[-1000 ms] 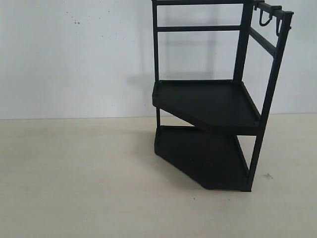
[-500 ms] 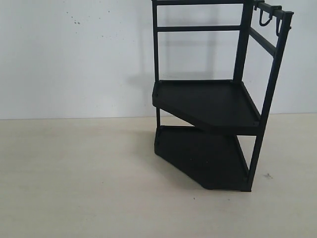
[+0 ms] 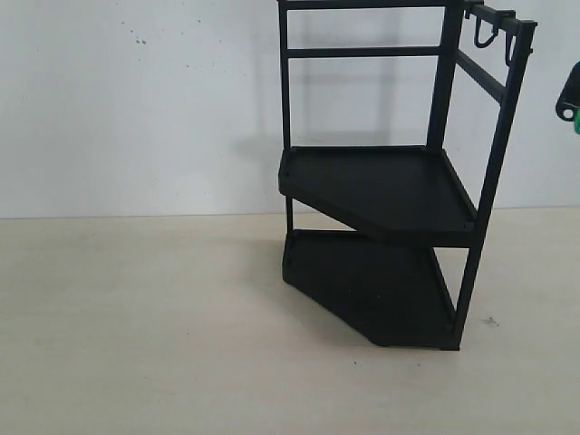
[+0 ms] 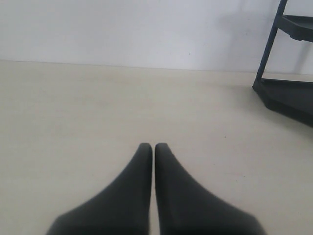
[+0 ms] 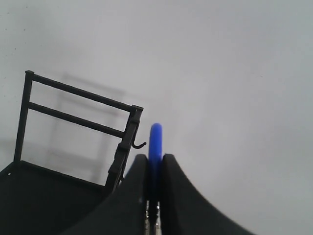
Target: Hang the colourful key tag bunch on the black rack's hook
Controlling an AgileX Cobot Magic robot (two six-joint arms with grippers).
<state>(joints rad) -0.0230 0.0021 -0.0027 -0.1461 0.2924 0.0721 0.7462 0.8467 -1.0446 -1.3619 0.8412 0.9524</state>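
The black rack (image 3: 381, 190) stands on the table against the wall, with a pair of small hooks (image 3: 485, 36) on its top right crossbar. My right gripper (image 3: 569, 91) just shows at the right edge, level with the upper crossbars, a green tag (image 3: 575, 115) of the key tag bunch hanging below it. In the right wrist view that gripper (image 5: 155, 156) is shut on the bunch's blue loop (image 5: 155, 134), which stands up between the fingers; the other tags are hidden. One hook (image 5: 139, 144) lies close beside the loop, apart from it. My left gripper (image 4: 150, 146) is shut and holds nothing.
The rack's lower tray (image 4: 288, 93) is off to one side of the left gripper, well away over the pale table (image 3: 136, 335). A white wall (image 3: 136, 100) runs behind the table.
My right gripper with the green tag has come into the exterior view at the right edge; it was out of view before. The rack has not moved.
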